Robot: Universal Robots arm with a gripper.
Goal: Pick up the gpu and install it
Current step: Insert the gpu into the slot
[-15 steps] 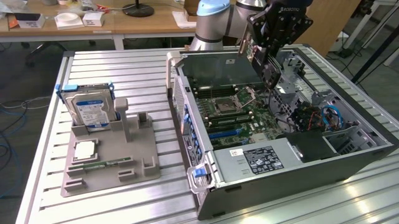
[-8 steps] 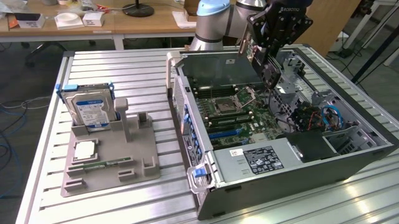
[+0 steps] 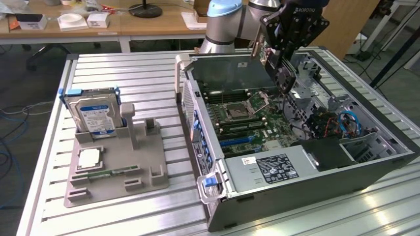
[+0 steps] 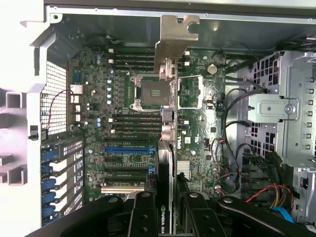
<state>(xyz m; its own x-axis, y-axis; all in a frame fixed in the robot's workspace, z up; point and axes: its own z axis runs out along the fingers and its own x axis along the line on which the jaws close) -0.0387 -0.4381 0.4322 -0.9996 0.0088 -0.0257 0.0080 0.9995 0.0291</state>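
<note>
My gripper (image 3: 282,51) hangs over the open computer case (image 3: 315,189), shut on the gpu (image 3: 286,78), a dark card held on edge and pointing down toward the motherboard (image 3: 256,118). In the wrist view the gpu (image 4: 166,163) appears edge-on between my two black fingers (image 4: 144,217), and its silver bracket (image 4: 174,37) is at the far end. The card is held above the board, roughly over the CPU socket (image 4: 154,91) and to one side of the blue expansion slot (image 4: 126,148). It is clear of the slots.
On the table at the exterior view's left stands a grey fixture (image 3: 141,169) holding a hard drive (image 3: 95,110), a CPU chip (image 3: 88,158) and a green memory stick (image 3: 111,173). Inside the case are a metal drive cage (image 4: 286,108), loose cables (image 3: 345,123) and the power supply (image 3: 276,167).
</note>
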